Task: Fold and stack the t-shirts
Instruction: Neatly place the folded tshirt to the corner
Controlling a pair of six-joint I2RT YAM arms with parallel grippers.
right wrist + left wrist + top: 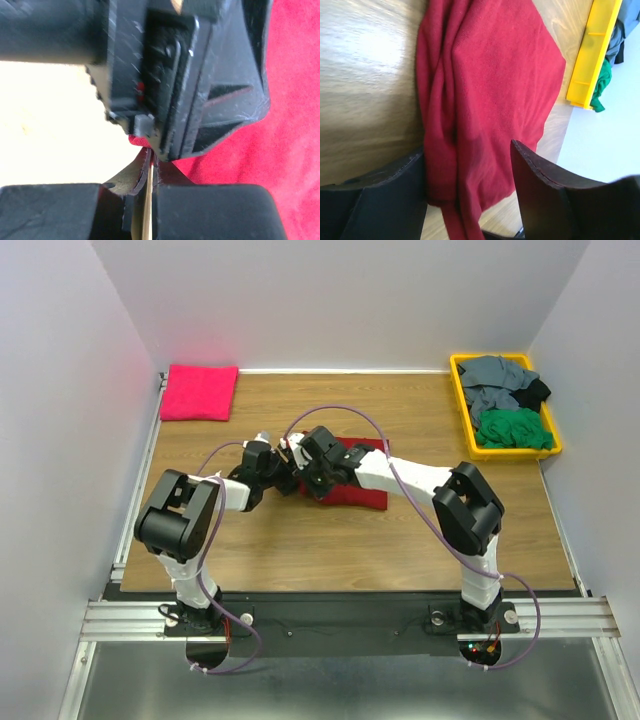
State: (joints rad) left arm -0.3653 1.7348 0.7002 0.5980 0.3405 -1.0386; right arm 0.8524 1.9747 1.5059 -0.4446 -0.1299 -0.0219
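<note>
1. Your left gripper [466, 150] is hanging over the middle of the wooden table [300, 560], with its jaws spread.
2. Those jaws are straddling the near-left edge of the dark crimson t-shirt [490, 75], where the cloth is bunching into long folds. One finger [395, 200] is sitting at the outer edge of the bunched cloth, on the wood side, and the other is over the flatter part of the shirt.
3. Your right gripper [150, 195] is reaching in from the right and meeting the left one over the same shirt. Its jaws are pressed together. You cannot tell from these views whether any cloth is caught between them.
4. The right wrist camera is looking straight at the black body of the left arm [200, 75], which is blocking most of that view.
5. The crimson shirt is lying at the centre of the table, partly hidden under both grippers in the top view.
6. A hot-pink t-shirt [200, 392] is lying folded in the far left corner, well apart from the arms.
7. The yellow bin [460, 405] is sitting at the far right, holding grey shirts [495, 380], a green one [512, 428] and a black one [535, 390], all crumpled.
</note>
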